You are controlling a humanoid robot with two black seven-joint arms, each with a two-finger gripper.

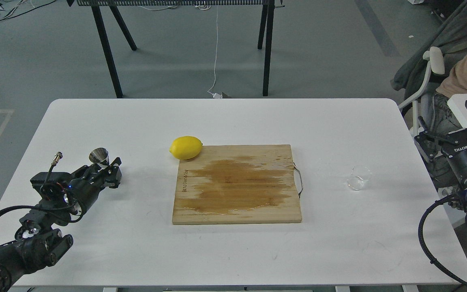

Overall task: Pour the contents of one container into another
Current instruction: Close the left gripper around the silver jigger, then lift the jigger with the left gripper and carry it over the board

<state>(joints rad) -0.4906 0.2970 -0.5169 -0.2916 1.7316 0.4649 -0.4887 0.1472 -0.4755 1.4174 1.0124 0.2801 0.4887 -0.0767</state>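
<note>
At the left of the white surface [95,243] the left gripper [110,172] lies low, its fingers [116,164] dark and bunched together, so whether they are clenched or released cannot be told; the steel jigger [99,156] stands just at their far tip, its upper cone tilted toward the camera, and whether the fingers touch it cannot be told either; further right, near the middle, a yellow lemon [186,147] rests against the far left corner of a wooden cutting board [236,184]; the board lies flat, with a dark wet stain across its middle and a thin metal handle on its right edge; well apart to the right the clear glass cup [358,177] sits alone on the surface, standing upright; beyond the right edge of the surface the right gripper [448,132] hovers with its fingers [424,144] spread wide and holding nothing.
</note>
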